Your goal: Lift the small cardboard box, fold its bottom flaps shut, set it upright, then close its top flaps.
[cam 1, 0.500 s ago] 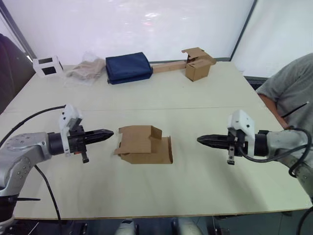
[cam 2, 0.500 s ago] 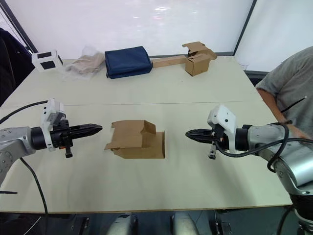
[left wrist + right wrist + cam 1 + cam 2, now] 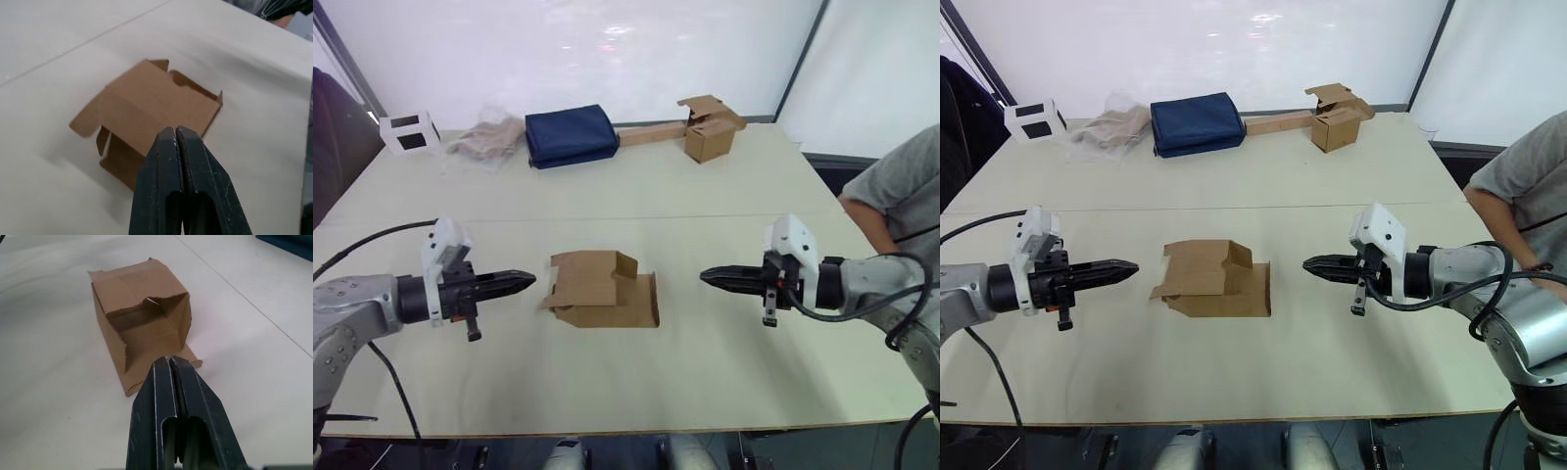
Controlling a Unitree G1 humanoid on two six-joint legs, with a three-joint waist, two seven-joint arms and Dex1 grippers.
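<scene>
On the table (image 3: 724,186), no step of the task done yet.
The small cardboard box (image 3: 603,289) is seen lying on its side, unlifted, flaps at both ends unfolded. Left gripper (image 3: 527,283) and right gripper (image 3: 709,277) are held either side of the box, apart from it, fingers pressed together, empty.

A: What colour is the small cardboard box (image 3: 599,289)?

B: Plain brown, unmarked, a darker brown inside its open end. The table (image 3: 705,186) under it is pale cream.

A: And the grippers?

B: The left gripper (image 3: 522,284) and right gripper (image 3: 713,278) have black fingers, white housings behind.

A: The far edge?

B: A navy blue bag (image 3: 570,135), a brown second box (image 3: 709,127) with its tan cardboard strip (image 3: 651,133), and a white cube (image 3: 408,131) with black faces.
</scene>
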